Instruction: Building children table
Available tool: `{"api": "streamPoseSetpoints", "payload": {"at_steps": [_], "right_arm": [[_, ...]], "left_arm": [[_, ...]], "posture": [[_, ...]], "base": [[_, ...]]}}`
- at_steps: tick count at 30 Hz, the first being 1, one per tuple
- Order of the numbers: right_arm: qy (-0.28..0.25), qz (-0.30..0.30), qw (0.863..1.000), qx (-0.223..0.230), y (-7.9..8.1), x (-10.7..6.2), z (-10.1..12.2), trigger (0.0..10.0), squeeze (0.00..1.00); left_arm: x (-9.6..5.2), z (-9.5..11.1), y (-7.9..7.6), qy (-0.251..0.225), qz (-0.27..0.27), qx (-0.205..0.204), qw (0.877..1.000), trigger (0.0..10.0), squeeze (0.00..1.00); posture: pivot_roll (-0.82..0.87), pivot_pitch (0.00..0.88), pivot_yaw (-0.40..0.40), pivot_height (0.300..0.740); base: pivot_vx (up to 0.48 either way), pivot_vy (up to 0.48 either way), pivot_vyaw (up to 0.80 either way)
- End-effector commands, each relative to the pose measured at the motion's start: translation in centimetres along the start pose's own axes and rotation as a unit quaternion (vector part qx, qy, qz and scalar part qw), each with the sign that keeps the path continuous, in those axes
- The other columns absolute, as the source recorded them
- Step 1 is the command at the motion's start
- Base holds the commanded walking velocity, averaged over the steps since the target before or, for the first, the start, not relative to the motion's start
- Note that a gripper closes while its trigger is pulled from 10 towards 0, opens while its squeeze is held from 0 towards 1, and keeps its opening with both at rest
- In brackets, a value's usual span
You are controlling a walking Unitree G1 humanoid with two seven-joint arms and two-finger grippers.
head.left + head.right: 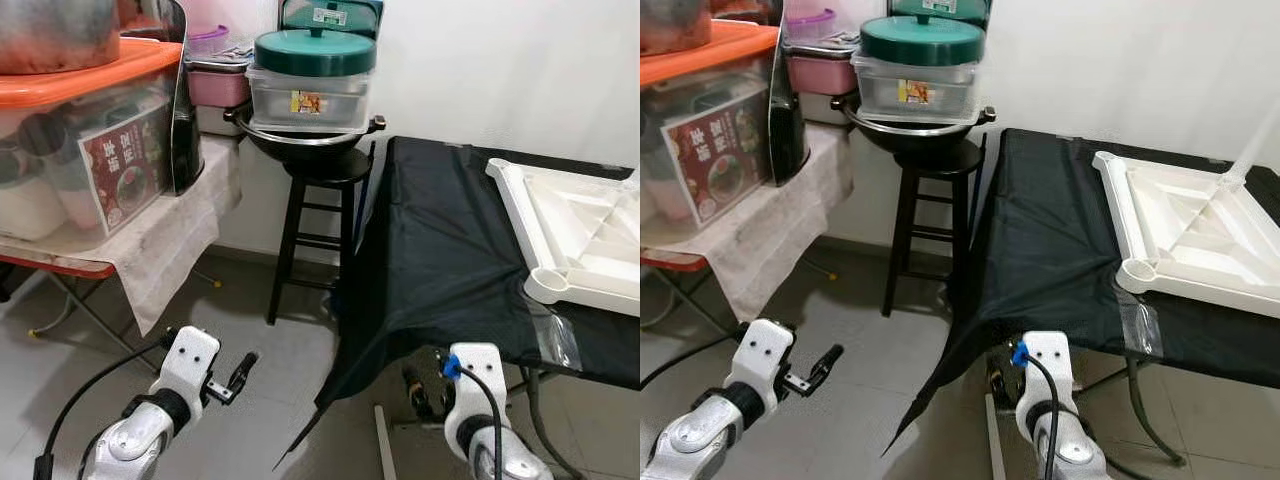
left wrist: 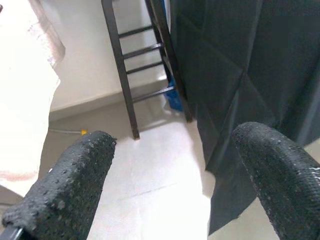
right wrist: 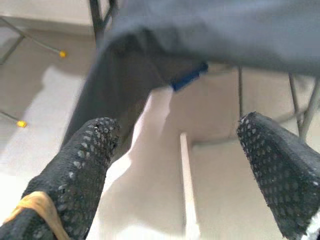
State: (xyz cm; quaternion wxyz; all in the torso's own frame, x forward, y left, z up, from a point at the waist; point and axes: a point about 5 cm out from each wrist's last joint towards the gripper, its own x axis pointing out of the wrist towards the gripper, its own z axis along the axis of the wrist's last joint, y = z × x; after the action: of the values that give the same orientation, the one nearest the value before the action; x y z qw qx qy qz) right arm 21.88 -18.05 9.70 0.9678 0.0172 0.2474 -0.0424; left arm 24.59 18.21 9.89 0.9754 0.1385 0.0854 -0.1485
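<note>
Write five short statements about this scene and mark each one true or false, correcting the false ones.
1. The white tabletop panel lies on the black cloth. True.
2. The left gripper is shut on a table leg. False: its fingers are apart and hold nothing, with floor between them.
3. A clear container with a green lid sits on the black stool. True: it rests in a dark pan on the stool.
4. The right gripper is open and empty. True.
5. The orange-lidded bin stands on the floor. False: it sits on a cloth-covered table on the robot's left.
</note>
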Motion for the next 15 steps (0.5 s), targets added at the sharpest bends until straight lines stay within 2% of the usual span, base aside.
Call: {"api": "streamPoseSetpoints", "payload": {"at_steps": [1, 2, 6, 12, 14, 15], "right_arm": [[0.016, -0.013, 1.000, 0.013, -0.7, 0.1, -0.4, 10.0, 0.00], [0.039, -0.032, 0.997, 0.064, -1.8, 0.6, -0.9, 10.0, 0.00], [0.044, -0.052, 0.994, 0.084, -2.8, 1.0, -0.9, 10.0, 0.00], [0.040, -0.043, 0.995, 0.074, -3.0, 1.3, -0.2, 10.0, 0.00], [0.033, -0.031, 0.997, 0.059, -2.6, 1.3, 0.1, 10.0, 0.00], [0.018, -0.002, 0.999, 0.038, -1.7, 1.3, 0.5, 10.0, 0.00]], "left_arm": [[0.0, -0.7, -0.1, 0.022, -0.003, 0.005, 1.000, 10.0, 0.00], [0.1, -0.9, 0.0, 0.031, 0.002, 0.010, 0.999, 10.0, 0.00], [0.4, -0.9, 0.4, 0.035, 0.015, 0.010, 0.999, 10.0, 0.00], [0.5, -1.1, 1.1, 0.044, 0.031, 0.013, 0.998, 10.0, 0.00], [0.6, -1.1, 1.0, 0.043, 0.030, 0.013, 0.999, 10.0, 0.00], [0.7, -0.9, 0.8, 0.041, 0.022, 0.012, 0.999, 10.0, 0.00]], "posture": [[0.03, 0.000, -0.082, 0.740], [0.03, 0.000, -0.082, 0.740], [0.04, 0.000, -0.082, 0.740], [0.03, 0.000, -0.080, 0.740], [0.04, 0.000, -0.079, 0.740], [0.04, 0.000, -0.077, 0.740]], "base": [[0.000, 0.000, 0.00], [0.000, 0.000, 0.00], [0.000, 0.000, 0.00], [0.000, 0.000, 0.00], [0.000, 0.000, 0.00], [0.000, 0.000, 0.00]]}}
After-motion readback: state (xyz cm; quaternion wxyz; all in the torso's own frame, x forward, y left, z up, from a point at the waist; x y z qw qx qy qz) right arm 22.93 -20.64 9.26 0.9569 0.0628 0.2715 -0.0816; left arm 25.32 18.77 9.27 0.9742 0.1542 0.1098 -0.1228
